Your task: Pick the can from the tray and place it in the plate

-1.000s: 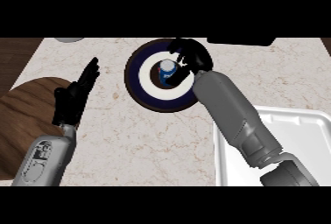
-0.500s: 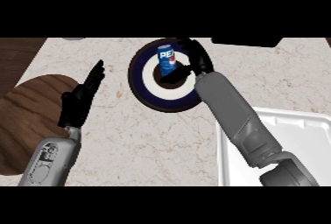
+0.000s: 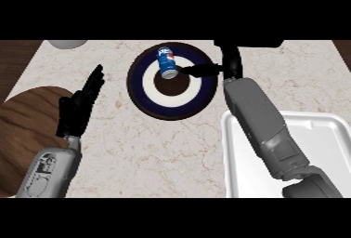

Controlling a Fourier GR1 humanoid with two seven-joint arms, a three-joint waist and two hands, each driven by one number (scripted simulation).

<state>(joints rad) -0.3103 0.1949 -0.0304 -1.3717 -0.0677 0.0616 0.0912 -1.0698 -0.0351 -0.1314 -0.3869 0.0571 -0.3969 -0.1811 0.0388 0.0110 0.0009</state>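
Moved since earlier: can point(image 3: 166, 62) is tipping from upright onto its side, on the plate's far part.
Desk point(image 3: 137, 153): carrying everything.
Tray point(image 3: 315, 135): sitting at right.
Plate point(image 3: 147, 95): lying just beside the tray.
Right hand point(image 3: 231, 65): fingers point(image 3: 198, 70) stretching out straight, one tip at the can's lower end.
Left hand point(image 3: 77, 109): resting over the desk's left side, fingers open.

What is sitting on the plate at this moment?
A blue can lies on the plate, looking tipped rather than upright. The right hand is beside it; contact cannot be judged. The plate under the can is visible.
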